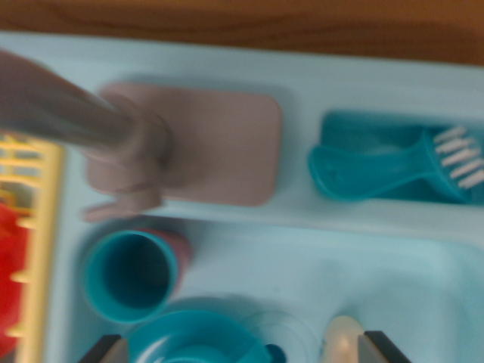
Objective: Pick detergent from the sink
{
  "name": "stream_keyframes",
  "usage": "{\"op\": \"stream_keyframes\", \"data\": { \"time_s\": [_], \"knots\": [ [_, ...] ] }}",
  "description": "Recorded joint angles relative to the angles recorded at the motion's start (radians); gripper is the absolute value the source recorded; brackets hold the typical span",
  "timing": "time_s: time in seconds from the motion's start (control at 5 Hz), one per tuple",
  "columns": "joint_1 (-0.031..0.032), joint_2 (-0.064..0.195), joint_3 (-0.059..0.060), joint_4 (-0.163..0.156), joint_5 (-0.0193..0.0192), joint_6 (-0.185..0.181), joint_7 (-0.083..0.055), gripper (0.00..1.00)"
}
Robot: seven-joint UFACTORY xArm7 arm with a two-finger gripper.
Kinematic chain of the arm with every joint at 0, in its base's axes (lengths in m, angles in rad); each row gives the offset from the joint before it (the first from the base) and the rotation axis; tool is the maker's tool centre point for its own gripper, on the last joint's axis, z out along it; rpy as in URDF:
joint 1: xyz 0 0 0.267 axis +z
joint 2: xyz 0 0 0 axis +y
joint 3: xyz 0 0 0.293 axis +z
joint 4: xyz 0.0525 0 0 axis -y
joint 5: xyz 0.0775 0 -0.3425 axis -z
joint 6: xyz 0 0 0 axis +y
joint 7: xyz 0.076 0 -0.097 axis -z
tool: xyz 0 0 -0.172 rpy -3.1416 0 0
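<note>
Gripper (pixel 242 349): two dark fingertips at the bottom edge, spread wide apart, open and holding nothing
Detergent (pixel 342 338): probably the pale cream rounded top at the bottom edge, just inside the fingertip on the wrist view's right, standing in the sink; blurred, so identity uncertain
Handling: judged a light, stiff plastic toy bottle, smooth and likely slippery; best gripped across the narrow body below the rounded top, squarely, to stop it tipping
Teal bowl (pixel 198 338): between the fingertips, low in the basin, beside a faint clear rim
Teal cup (pixel 130 277): standing upright, mouth toward the camera, its outer wall pink
Sink (pixel 363 265): pale blue basin, mostly bare on the wrist view's right
Yellow rack (pixel 38 227): wrist view's left edge, something red inside
Faucet (pixel 98 125): grey-pink spout over a pink base plate
Teal brush (pixel 393 166): white bristles, lying in a rear compartment
Surface (pixel 242 19): brown wood along the top
</note>
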Motion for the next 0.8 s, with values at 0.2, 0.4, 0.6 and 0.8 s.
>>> {"op": "stream_keyframes", "data": {
  "time_s": [0.2, 0.4, 0.6, 0.8],
  "knots": [
    [-0.0078, 0.009, -0.010, -0.037, 0.0035, -0.044, -0.019, 0.00],
    [-0.0078, 0.009, -0.010, -0.037, 0.0035, -0.044, -0.019, 0.00],
    [-0.0152, 0.017, -0.019, -0.072, 0.0068, -0.086, -0.037, 0.00],
    [-0.0152, 0.017, -0.019, -0.072, 0.0068, -0.086, -0.037, 0.00]
  ]
}}
